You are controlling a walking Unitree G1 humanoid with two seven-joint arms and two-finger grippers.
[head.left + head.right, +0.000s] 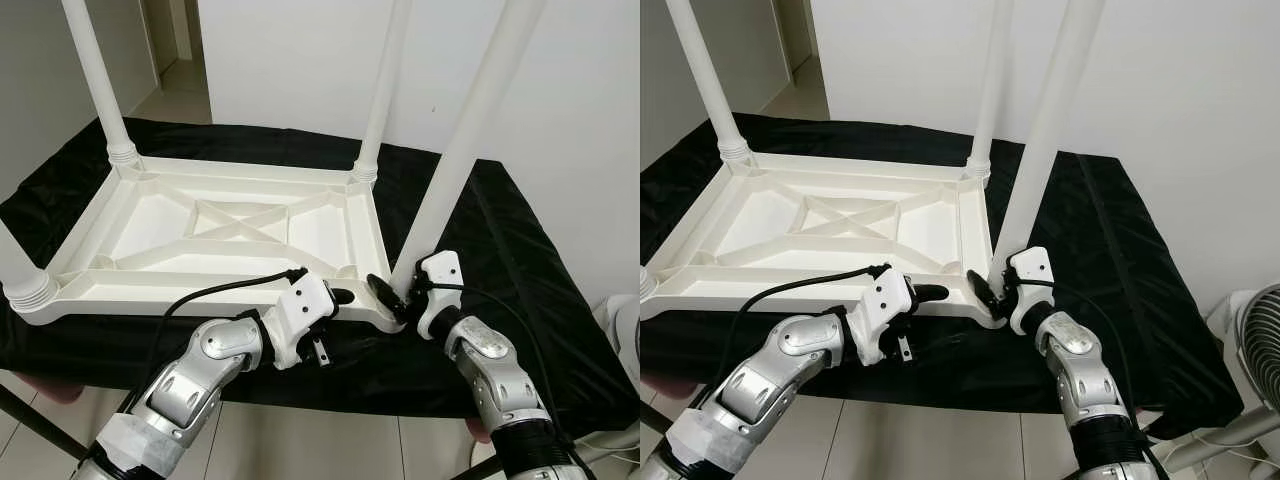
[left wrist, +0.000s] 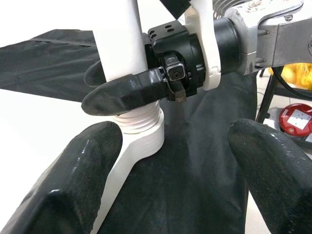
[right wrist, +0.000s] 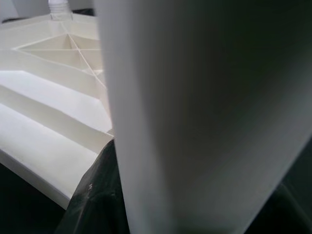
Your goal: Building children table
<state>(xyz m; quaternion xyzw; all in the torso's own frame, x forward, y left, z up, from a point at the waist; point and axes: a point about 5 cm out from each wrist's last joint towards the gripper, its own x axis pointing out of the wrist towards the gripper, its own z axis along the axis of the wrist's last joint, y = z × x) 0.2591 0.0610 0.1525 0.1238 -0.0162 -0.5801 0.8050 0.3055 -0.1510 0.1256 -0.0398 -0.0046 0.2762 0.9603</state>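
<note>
White plastic makes up the whole job: the children's tabletop (image 1: 230,235) lies upside down, ribbed underside up, on a black cloth (image 1: 520,260) spread over the stand that carries it. Three legs already stand upright in their sockets, at the far left corner (image 1: 100,80), the far right corner (image 1: 385,90) and the near left corner (image 1: 25,280).

The fourth leg (image 1: 465,140) stands at the near right corner, its threaded base at the socket collar (image 2: 141,127); whether it is fully seated cannot be told. The right gripper (image 1: 398,290) has its black fingers (image 2: 124,92) clamped around that leg just above the collar. The left gripper (image 1: 340,300) hovers close beside the same corner, fingers (image 2: 68,170) spread wide and holding nothing.

By my judgement the build is nearly finished: what remains is tightening this last leg home, letting go, and turning the table onto its feet.
</note>
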